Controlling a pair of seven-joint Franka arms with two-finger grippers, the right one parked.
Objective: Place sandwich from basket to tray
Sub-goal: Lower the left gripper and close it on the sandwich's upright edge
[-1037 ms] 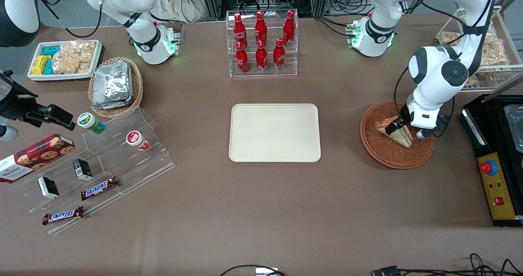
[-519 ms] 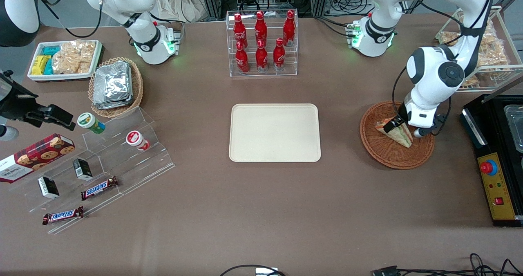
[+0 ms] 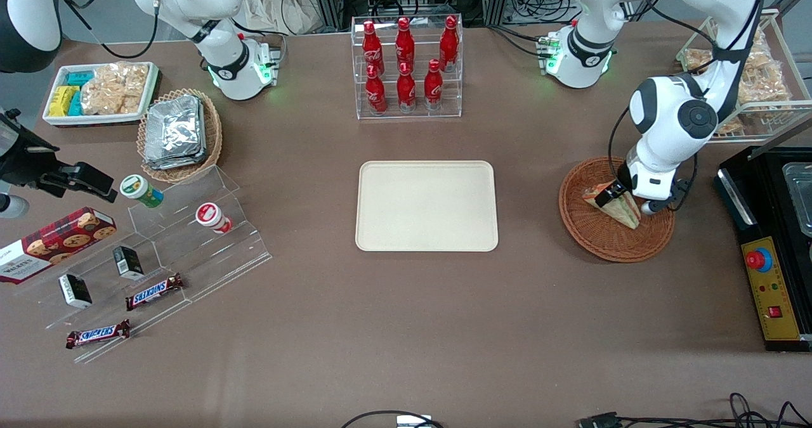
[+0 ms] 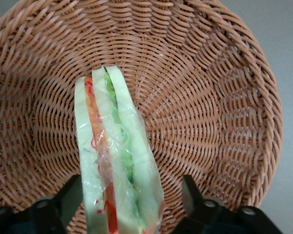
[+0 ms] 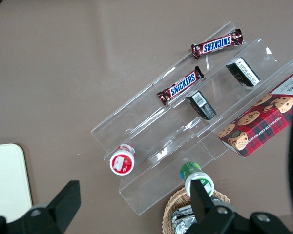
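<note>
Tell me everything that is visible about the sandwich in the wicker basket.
The sandwich is a triangular wedge of pale bread slices with green, orange and red filling between them, wrapped in clear film. It stands on edge, layered side up, in the round reddish-brown woven basket at the working arm's end of the table. The left arm's pincer is low over it, one finger on each side with small gaps showing, so it looks open and not yet gripping.
</note>
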